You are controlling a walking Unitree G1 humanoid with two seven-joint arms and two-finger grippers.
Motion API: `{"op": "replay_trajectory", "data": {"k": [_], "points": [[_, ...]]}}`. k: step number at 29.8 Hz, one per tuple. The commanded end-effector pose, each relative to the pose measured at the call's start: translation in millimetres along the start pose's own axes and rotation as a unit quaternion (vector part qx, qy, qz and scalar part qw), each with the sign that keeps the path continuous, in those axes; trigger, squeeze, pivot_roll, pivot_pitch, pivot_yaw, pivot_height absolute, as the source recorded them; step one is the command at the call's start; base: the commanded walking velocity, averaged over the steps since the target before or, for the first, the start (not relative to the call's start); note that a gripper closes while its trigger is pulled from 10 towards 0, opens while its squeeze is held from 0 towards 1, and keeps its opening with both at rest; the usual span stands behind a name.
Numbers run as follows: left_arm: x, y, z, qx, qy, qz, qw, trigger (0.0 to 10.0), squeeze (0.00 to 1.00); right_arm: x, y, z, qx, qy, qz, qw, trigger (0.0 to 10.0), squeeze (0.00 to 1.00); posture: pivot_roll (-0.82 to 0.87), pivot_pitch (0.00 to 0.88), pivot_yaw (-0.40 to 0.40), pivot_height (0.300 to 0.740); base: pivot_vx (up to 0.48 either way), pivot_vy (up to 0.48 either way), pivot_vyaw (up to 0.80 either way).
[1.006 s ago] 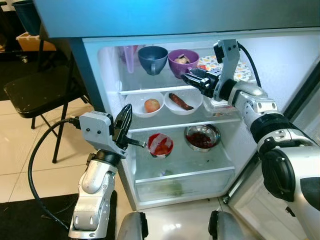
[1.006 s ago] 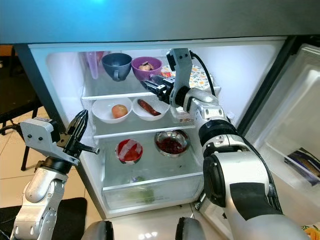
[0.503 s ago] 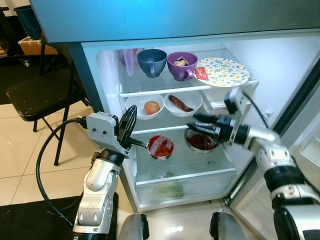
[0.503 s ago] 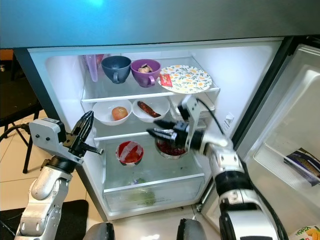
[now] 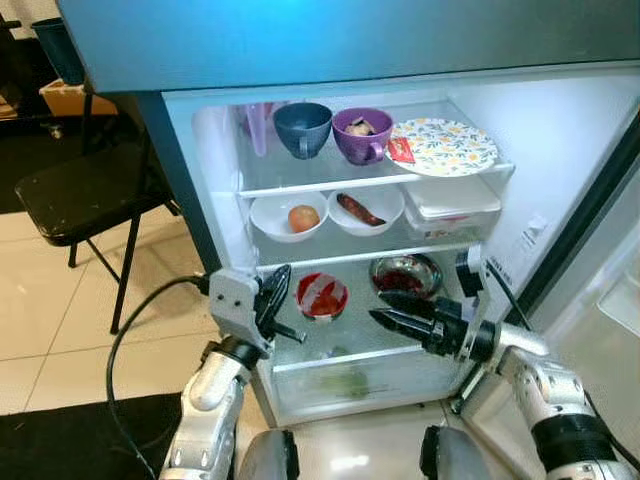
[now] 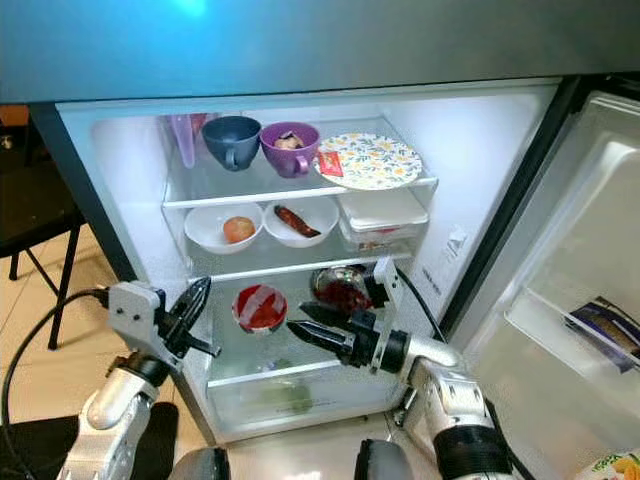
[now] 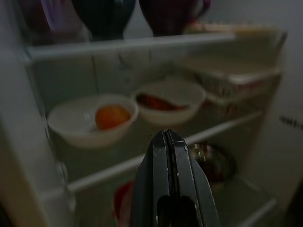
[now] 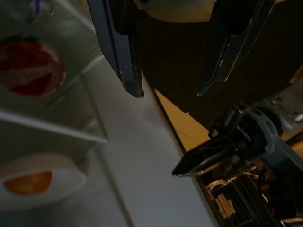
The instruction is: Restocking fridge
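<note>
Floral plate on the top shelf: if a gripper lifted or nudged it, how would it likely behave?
The floral plate looks rigid and glazed, so probably slippery between two thin fingers and breakable if dropped. It lies flat, so it should slide rather than tip. The red packet resting on its edge would likely shift or fall off if the plate tilted.

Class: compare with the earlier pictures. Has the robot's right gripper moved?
Yes. The right gripper has come down from beside the floral plate on the top shelf to the lowest shelf, fingers open.

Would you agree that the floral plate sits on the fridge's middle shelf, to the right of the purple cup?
Not quite: the floral plate sits on the top shelf, as the right eye view shows. It is indeed to the right of the purple cup.
</note>
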State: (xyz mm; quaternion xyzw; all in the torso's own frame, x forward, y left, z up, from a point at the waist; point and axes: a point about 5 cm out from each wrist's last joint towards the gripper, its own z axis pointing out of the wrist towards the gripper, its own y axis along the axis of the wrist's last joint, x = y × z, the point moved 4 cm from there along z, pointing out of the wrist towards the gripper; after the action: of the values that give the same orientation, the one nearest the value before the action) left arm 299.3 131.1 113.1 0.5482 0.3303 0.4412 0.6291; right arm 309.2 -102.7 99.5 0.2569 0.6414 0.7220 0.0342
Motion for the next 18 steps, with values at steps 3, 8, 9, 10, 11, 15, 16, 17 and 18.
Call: {"op": "replay_trajectory", "data": {"k": [3, 8, 9, 10, 11, 15, 16, 17, 18], "points": [[-6.0, -5.7, -0.8, 0.005, -0.012, 0.002, 1.0, 10.0, 0.0, 3.4, -12.2, -2.1, 0.012, 0.007, 0.022, 1.0, 10.0, 0.0, 0.08, 0.0, -0.018, 0.608, 0.0, 0.0, 0.0], [-10.7, -16.3, -3.1, 0.017, -0.023, 0.0, 1.0, 10.0, 0.0, 10.6, -17.0, -5.9, 0.023, 0.015, 0.028, 0.999, 10.0, 0.0, 0.07, 0.0, -0.014, 0.622, 0.0, 0.0, 0.0], [-11.2, -26.4, -6.9, 0.031, -0.026, -0.002, 0.999, 10.0, 0.0, 12.4, -20.0, -8.3, 0.029, 0.013, 0.035, 0.999, 10.0, 0.0, 0.06, 0.0, -0.015, 0.631, 0.0, 0.0, 0.0], [-9.9, -32.2, -9.0, 0.038, -0.021, -0.009, 0.999, 10.0, 0.0, 12.5, -22.1, -9.6, 0.032, 0.01, 0.039, 0.999, 10.0, 0.0, 0.06, 0.0, -0.015, 0.636, 0.0, 0.0, 0.0], [-8.4, -38.3, -11.0, 0.047, -0.016, -0.015, 0.999, 10.0, 0.0, 12.4, -25.6, -11.2, 0.036, 0.006, 0.043, 0.998, 10.0, 0.0, 0.06, 0.0, -0.016, 0.641, 0.0, 0.0, 0.0], [-7.2, -45.9, -12.6, 0.059, -0.009, -0.025, 0.998, 10.0, 0.0, 11.4, -31.4, -12.7, 0.043, -0.001, 0.047, 0.998, 10.0, 0.0, 0.06, 0.0, -0.016, 0.65, 0.0, 0.0, 0.0], [-7.8, -48.4, -12.9, 0.063, -0.01, -0.027, 0.998, 10.0, 0.0, 8.5, -36.1, -12.4, 0.054, -0.015, 0.044, 0.997, 10.0, 0.0, 0.06, 0.0, -0.017, 0.65, 0.0, 0.0, 0.0], [-7.8, -48.4, -12.9, 0.063, -0.01, -0.027, 0.998, 10.0, 0.0, 8.5, -36.1, -12.4, 0.054, -0.015, 0.044, 0.997, 10.0, 0.0, 0.06, 0.0, -0.017, 0.65, 0.0, 0.0, 0.0], [-9.7, -51.2, -13.1, 0.067, -0.015, -0.03, 0.997, 10.0, 0.0, 5.7, -39.6, -12.0, 0.059, -0.029, 0.043, 0.997, 10.0, 0.0, 0.05, 0.0, -0.015, 0.65, 0.0, 0.0, 0.0]]}}
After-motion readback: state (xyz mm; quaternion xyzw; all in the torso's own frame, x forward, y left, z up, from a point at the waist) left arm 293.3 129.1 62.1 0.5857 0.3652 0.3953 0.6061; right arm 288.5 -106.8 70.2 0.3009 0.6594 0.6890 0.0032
